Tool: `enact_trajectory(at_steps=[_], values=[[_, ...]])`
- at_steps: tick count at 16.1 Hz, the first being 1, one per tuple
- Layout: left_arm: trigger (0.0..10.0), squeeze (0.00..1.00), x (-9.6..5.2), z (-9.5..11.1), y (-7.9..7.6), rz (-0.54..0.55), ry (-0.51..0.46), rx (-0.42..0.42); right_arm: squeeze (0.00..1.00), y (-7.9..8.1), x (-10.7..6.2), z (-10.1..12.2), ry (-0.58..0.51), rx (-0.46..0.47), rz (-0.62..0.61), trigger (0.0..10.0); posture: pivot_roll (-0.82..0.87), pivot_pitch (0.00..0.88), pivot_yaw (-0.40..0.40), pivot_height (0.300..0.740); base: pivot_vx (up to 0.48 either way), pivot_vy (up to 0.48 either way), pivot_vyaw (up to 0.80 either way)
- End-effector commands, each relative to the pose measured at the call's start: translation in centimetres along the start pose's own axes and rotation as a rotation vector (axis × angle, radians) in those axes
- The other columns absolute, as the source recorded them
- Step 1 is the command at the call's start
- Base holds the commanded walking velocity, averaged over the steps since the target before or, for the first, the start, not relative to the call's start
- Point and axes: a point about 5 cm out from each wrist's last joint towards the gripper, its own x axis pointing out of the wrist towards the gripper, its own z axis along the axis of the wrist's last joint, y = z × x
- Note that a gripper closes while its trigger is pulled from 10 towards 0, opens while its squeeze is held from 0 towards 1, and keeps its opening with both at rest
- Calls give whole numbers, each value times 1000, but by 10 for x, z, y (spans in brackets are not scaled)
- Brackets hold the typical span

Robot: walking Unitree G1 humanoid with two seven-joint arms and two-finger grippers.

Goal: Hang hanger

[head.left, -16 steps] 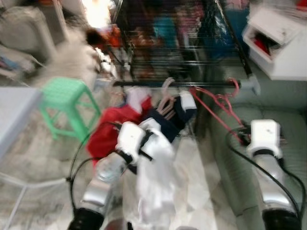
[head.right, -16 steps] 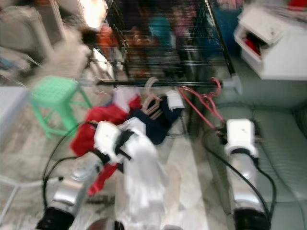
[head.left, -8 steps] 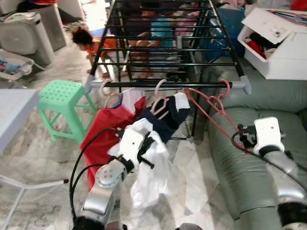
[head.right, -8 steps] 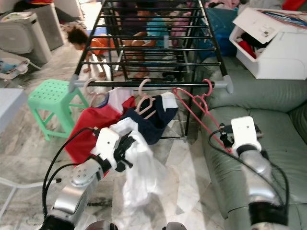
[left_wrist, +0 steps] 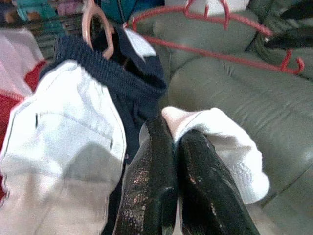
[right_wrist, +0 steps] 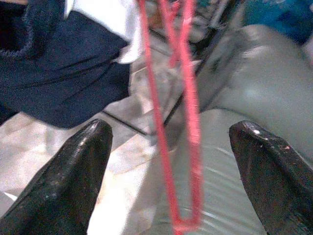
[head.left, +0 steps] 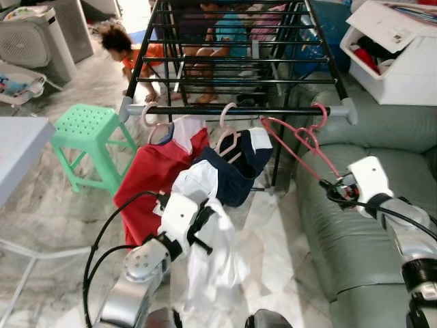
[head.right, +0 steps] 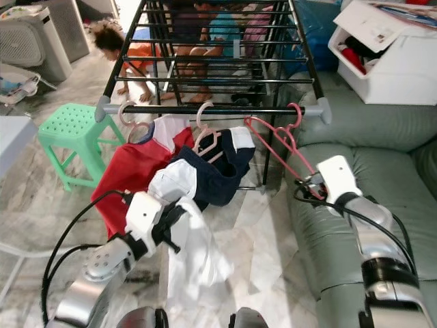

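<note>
One red wire hanger hooks over the right end of the drying rack's front rail (head.left: 239,109) and slants down toward the sofa. My right gripper (head.left: 334,188) is open at the hanger's low end. The red wire (right_wrist: 166,132) runs between its wide-apart fingers (right_wrist: 83,161). My left gripper (head.left: 205,225) is shut on a white garment (head.left: 212,253) that hangs below it in front of the rack. White cloth (left_wrist: 220,142) is pinched between its fingers (left_wrist: 156,156). Pink hangers on the rail carry a navy garment (head.left: 239,174) and a red shirt (head.left: 153,178).
A grey-green sofa (head.left: 355,246) lies under my right arm. A green plastic stool (head.left: 89,130) stands left of the rack, and a white table (head.left: 17,154) is at the far left. A person (head.left: 126,51) crouches behind the rack. A white box (head.left: 396,61) sits at the back right.
The view was blurred a second ago and is now steady and slightly shifted. My right gripper has edged in toward the low end of the red hanger. The left still holds the white garment.
</note>
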Motion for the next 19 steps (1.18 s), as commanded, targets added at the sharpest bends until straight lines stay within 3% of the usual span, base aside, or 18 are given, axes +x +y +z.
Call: enact_trajectory(at_steps=[1,5,6,12,19], values=[[10000,0,-2,11,-1,-13,-34,13,0,-4,1,4,5,-28,18,10000,30,150,26,740,0,0,0],[10000,0,-12,11,-4,-20,5,6,0,-12,15,19,34,-74,46,9922,60,193,37,740,0,0,0],[10000,0,-16,12,-5,-22,18,6,0,-16,19,28,45,-107,37,118,72,201,40,740,0,0,0],[10000,0,-20,13,-6,-29,49,6,0,-28,23,47,39,-168,2,0,80,206,45,740,0,0,0],[10000,0,-15,12,-8,-43,70,7,0,-39,19,53,22,-150,-14,0,67,187,39,740,0,0,0]])
